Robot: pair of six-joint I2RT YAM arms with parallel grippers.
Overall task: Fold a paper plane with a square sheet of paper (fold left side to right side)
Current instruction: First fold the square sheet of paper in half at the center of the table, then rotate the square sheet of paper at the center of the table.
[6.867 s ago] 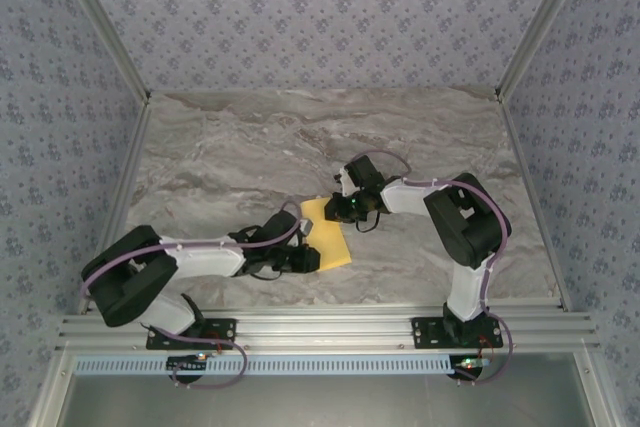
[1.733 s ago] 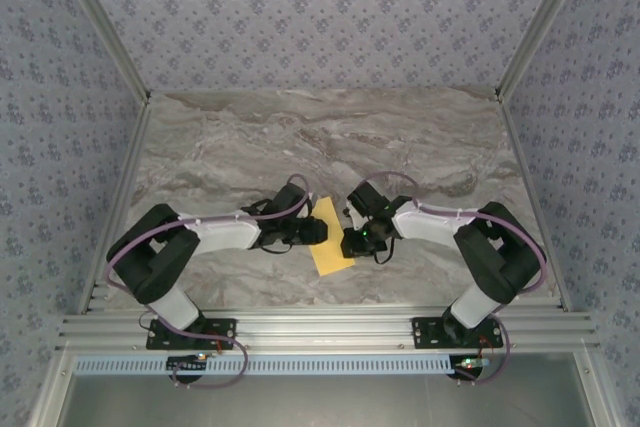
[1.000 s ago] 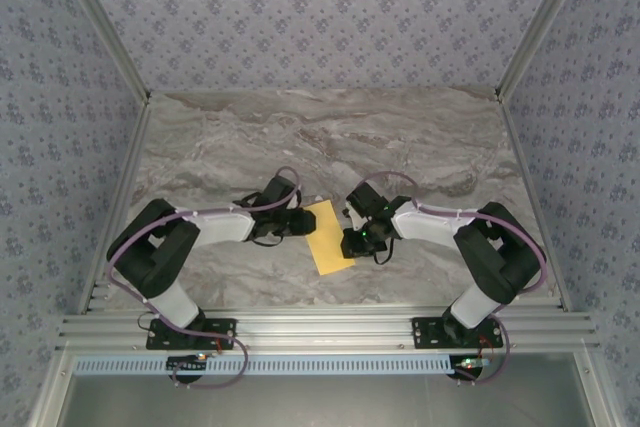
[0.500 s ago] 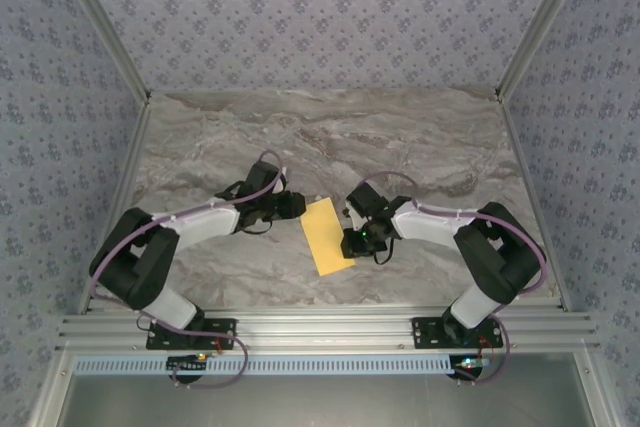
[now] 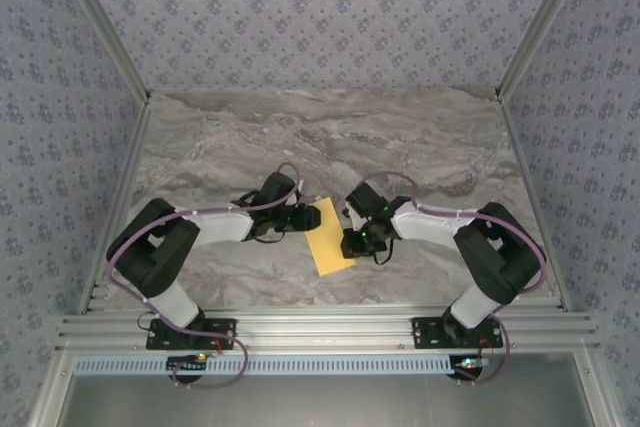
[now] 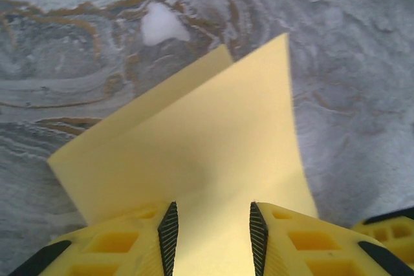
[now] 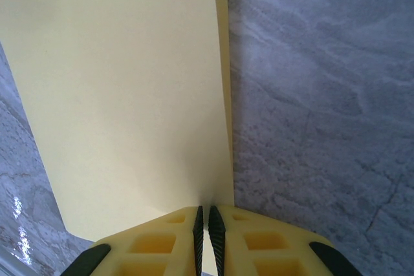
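Observation:
The square sheet of paper (image 5: pixel 328 237) lies on the marble table (image 5: pixel 230 147), folded into a narrow mustard-yellow rectangle of two layers; no paper plane shape shows. My left gripper (image 5: pixel 304 217) is at its far left corner, open, and in the left wrist view its fingers (image 6: pixel 168 227) straddle the paper (image 6: pixel 194 153) without pinching it. The top layer lifts slightly off the lower one there. My right gripper (image 5: pixel 350 242) is at the paper's right edge. In the right wrist view the right gripper (image 7: pixel 207 224) is shut on that edge of the paper (image 7: pixel 123 95).
Patterned walls (image 5: pixel 320 17) and aluminium posts enclose the table on three sides. An aluminium rail (image 5: pixel 320 327) carrying both arm bases runs along the near edge. Bare marble stretches behind and to the left of the paper.
The left gripper drew back from the paper toward the far left half a second ago and has returned to its corner. Right arm and paper have stayed put over the last second.

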